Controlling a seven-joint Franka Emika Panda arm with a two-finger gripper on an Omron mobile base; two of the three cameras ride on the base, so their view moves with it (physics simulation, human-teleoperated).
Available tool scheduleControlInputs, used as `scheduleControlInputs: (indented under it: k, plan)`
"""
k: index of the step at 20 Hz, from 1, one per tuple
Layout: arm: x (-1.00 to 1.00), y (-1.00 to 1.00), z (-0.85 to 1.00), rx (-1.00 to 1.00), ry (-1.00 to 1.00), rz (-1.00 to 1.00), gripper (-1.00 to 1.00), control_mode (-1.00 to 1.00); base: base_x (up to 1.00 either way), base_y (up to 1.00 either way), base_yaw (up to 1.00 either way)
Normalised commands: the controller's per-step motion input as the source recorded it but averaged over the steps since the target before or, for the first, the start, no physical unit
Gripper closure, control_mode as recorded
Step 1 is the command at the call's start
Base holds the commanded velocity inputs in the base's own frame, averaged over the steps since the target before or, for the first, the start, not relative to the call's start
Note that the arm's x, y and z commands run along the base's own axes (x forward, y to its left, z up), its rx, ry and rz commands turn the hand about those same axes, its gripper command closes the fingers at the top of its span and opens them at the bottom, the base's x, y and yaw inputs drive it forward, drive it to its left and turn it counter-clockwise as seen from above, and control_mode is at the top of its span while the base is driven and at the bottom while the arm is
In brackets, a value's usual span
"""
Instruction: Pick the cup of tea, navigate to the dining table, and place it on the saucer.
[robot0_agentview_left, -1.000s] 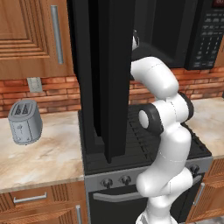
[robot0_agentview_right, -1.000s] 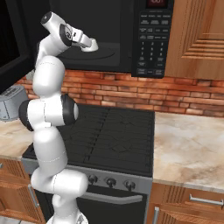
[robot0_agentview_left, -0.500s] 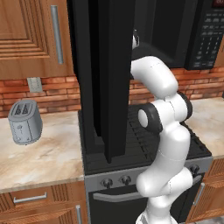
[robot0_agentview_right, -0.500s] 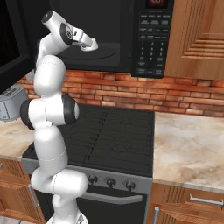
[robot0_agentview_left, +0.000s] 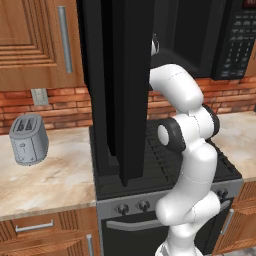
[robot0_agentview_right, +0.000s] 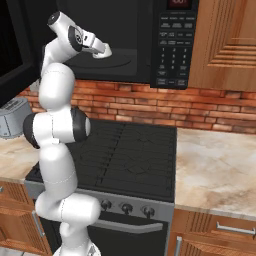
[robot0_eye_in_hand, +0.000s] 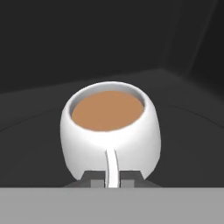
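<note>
The cup of tea (robot0_eye_in_hand: 109, 127) is a small white cup with brown tea, sitting inside the dark microwave cavity. Its thin side handle points toward me and sits pinched between my fingertips (robot0_eye_in_hand: 94, 178). My gripper (robot0_eye_in_hand: 113, 179) is shut on that handle. In the right base view the arm reaches up into the microwave, with the gripper (robot0_agentview_right: 100, 48) at the cup (robot0_agentview_right: 105, 50) on the cavity floor. In the left base view the hand (robot0_agentview_left: 154, 46) is partly hidden behind the open microwave door. The dining table and the saucer are out of view.
The black microwave (robot0_agentview_right: 172, 45) hangs above the stove (robot0_agentview_right: 125, 155), and its tall door (robot0_agentview_left: 115, 90) swings open to the arm's left. A grey toaster (robot0_agentview_left: 28, 139) stands on the marbled counter (robot0_agentview_left: 55, 180). Wood cabinets (robot0_agentview_right: 225, 40) flank the microwave.
</note>
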Motion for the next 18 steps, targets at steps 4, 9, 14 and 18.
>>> scheduleControlInputs:
  k: [4, 9, 14, 18]
  plan:
    - [-0.23, 0.0, 0.0, 0.0, -0.03, -0.01, 1.0, -1.0, 0.0, 0.0, 0.0]
    - [-0.44, -0.04, 0.0, 0.0, -0.06, 0.0, 1.0, -1.0, 0.0, 0.0, 0.0]
    - [-0.58, -0.1, 0.0, 0.01, -0.05, 0.0, 1.0, -1.0, 0.0, 0.0, 0.0]
    - [-0.63, -0.21, 0.06, 0.03, -0.05, 0.0, 1.0, -1.0, 0.0, 0.0, 0.0]
